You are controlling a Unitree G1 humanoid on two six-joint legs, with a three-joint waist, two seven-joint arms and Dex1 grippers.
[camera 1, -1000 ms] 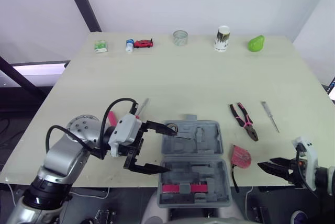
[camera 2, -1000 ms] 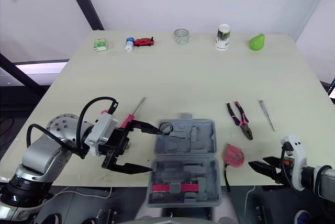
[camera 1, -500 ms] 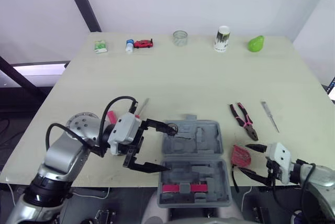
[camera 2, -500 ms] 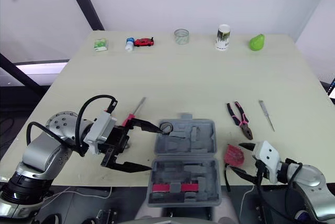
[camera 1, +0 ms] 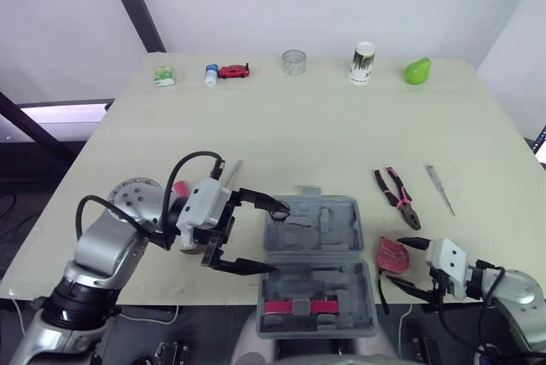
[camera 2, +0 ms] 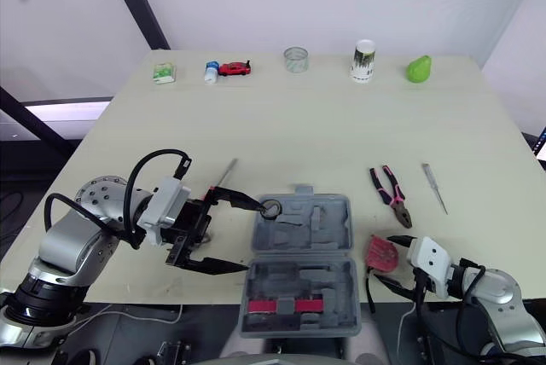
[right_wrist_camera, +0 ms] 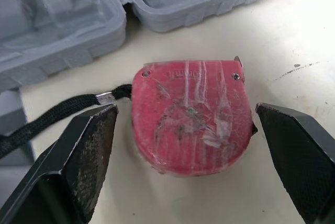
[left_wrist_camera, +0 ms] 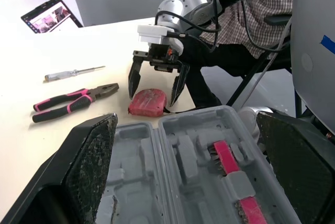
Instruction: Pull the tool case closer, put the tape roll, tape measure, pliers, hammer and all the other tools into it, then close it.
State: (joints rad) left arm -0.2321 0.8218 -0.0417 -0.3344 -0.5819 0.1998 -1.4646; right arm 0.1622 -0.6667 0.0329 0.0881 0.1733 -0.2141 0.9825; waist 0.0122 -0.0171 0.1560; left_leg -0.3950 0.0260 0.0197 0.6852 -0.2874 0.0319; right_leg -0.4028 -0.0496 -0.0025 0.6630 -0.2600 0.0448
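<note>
- The open tool case [camera 1: 316, 258] lies at the near edge of the tabletop [camera 1: 324, 126]; beyond the case the surface is bare and wide.
- At the case's left rim the left claw [camera 1: 278, 239] stands spread and blocks that side.
- Just right of the case, the tape measure [camera 1: 392, 254] sits between the spread fingers of the right claw [camera 1: 399, 263].
- The pliers [camera 1: 397, 198] lie farther right of the case.

We see the grey tool case [camera 1: 317, 237] lying open at the table's near edge, with a pink-handled tool [camera 1: 294, 306] in its near half. The red tape measure [right_wrist_camera: 191, 116] lies flat just right of it, its black strap trailing. The pink-handled pliers [camera 1: 397, 197] lie beyond, with a slim screwdriver [camera 1: 440, 189] to their right.
</note>
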